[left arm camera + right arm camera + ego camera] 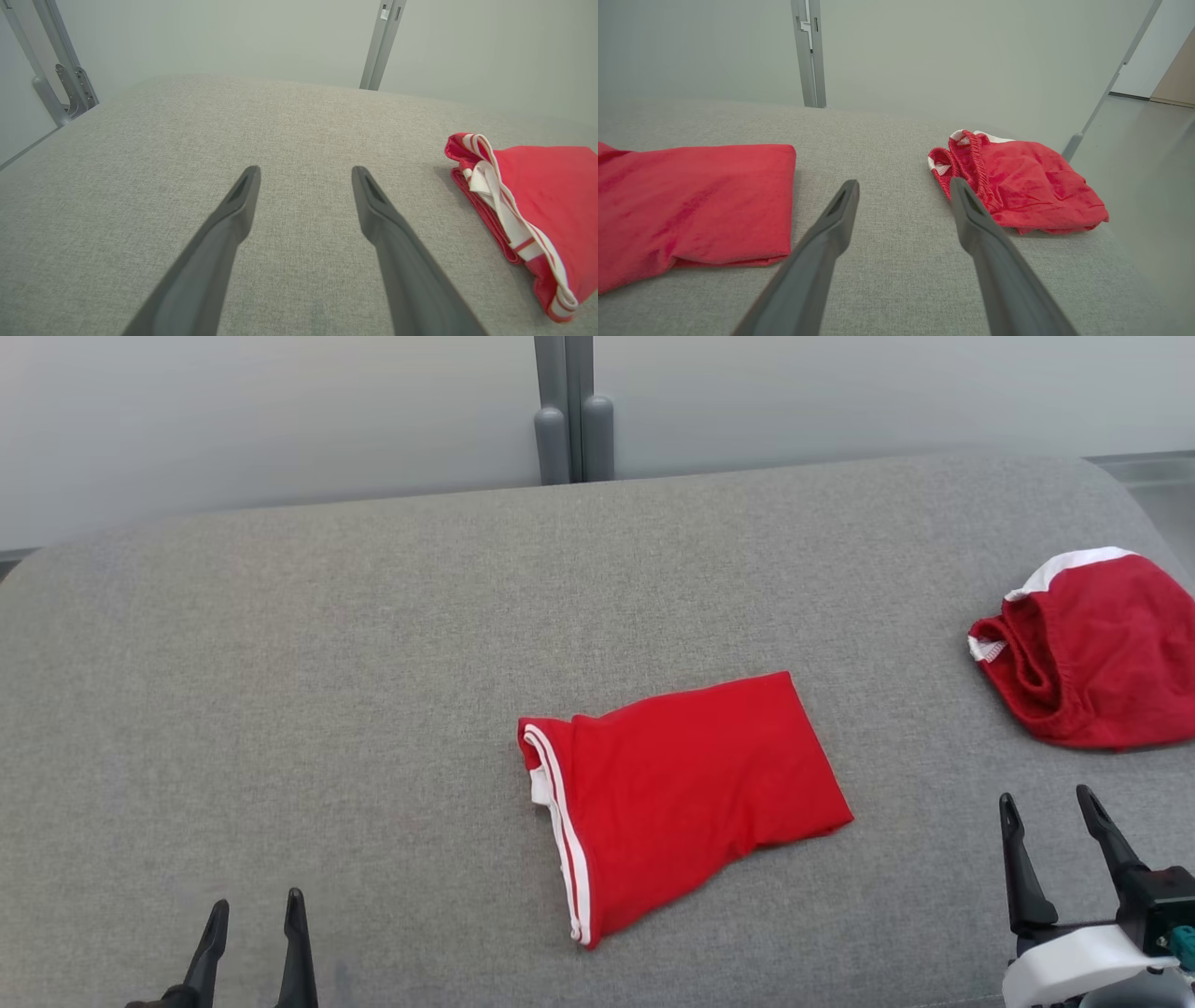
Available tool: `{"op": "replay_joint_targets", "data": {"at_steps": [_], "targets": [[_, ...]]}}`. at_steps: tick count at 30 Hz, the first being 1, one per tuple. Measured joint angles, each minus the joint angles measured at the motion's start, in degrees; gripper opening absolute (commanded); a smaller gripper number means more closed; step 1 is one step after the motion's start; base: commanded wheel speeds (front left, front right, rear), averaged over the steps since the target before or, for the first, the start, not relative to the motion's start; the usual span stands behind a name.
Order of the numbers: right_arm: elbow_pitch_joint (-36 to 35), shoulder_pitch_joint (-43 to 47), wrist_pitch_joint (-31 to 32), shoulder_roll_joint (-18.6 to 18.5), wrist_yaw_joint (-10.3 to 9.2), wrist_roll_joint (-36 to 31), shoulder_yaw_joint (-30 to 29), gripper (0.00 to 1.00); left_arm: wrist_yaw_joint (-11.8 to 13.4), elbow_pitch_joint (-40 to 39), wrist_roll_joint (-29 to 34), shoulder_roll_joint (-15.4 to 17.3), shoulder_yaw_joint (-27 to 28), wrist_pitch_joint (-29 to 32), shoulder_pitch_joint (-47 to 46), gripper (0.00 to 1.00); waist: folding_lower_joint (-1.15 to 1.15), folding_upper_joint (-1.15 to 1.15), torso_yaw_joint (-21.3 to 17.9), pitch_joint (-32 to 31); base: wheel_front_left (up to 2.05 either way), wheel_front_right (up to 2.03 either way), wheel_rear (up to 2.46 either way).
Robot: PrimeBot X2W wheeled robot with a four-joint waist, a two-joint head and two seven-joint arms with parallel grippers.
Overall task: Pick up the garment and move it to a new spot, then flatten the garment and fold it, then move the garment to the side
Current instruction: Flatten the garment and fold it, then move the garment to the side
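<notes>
The garment (686, 793), bright red with white stripes along its left edge, lies folded into a compact rectangle in the middle of the grey cushioned surface (373, 663). Its striped, layered edge shows at the right of the left wrist view as the garment (537, 210), and its plain red side as the garment (691, 205) at the left of the right wrist view. My left gripper (255, 907) is open at the lower left, well apart from it. My right gripper (1047, 803) is open at the lower right, empty, to the right of the fold.
A smaller, darker red piece (1092, 653) with a white-stitched edge lies bunched at the far right of the surface, also seen as the darker piece (1017, 182) just beyond my right fingers. A grey post (571, 411) and pale wall stand behind.
</notes>
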Motion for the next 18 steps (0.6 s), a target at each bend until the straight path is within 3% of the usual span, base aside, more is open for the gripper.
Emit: {"op": "replay_joint_targets", "data": {"at_steps": [18], "targets": [[3.5, 0.3, 0.0, 1.3, 0.01, 0.1, -1.5, 1.0, 0.0, -0.1, 0.0, 0.0, 0.2, 0.0, 1.5, 1.0, 0.0, 0.0, -1.3, -4.5, 0.0, 0.0, 0.0]]}}
